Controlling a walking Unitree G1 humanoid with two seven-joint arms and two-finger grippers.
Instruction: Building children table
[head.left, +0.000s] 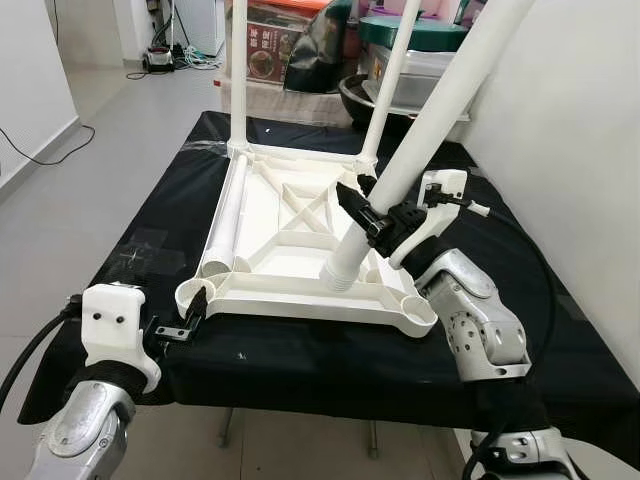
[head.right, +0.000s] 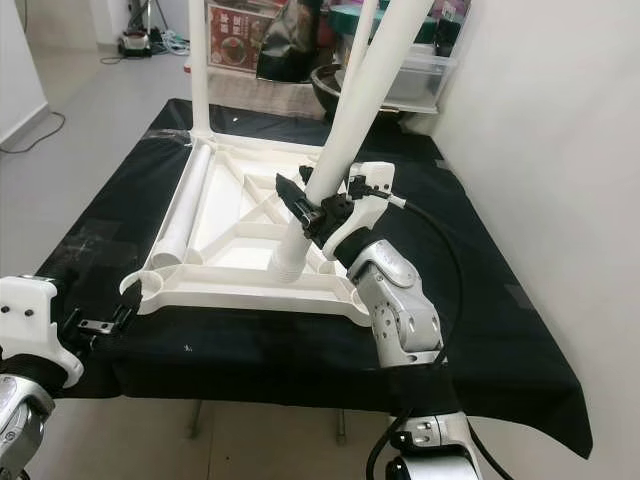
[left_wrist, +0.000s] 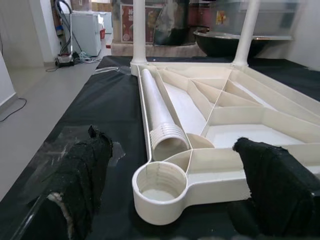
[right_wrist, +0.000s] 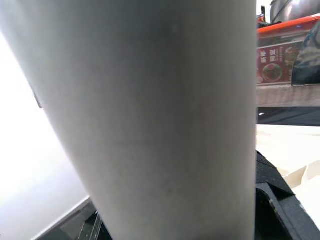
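A white plastic tabletop (head.left: 300, 300) lies upside down on a black-covered table (head.left: 300, 365). Two white legs (head.left: 238, 70) (head.left: 392, 80) stand upright in its far corners. A loose leg (head.left: 228, 215) lies along its left side. My right gripper (head.left: 372, 218) is shut on another white leg (head.left: 430, 130), which is tilted with its threaded end (head.left: 340, 272) low over the underside, left of the near right socket (head.left: 415, 308). My left gripper (head.left: 188, 315) is open at the near left corner, its fingers (left_wrist: 80, 170) on either side of the empty socket (left_wrist: 160, 187).
A white wall runs close along the right side. Boxes, plastic bins and a dark bowl (head.left: 360, 95) are stacked behind the table. Bare floor with cables (head.left: 40, 155) lies to the left. The black cloth overhangs the front edge.
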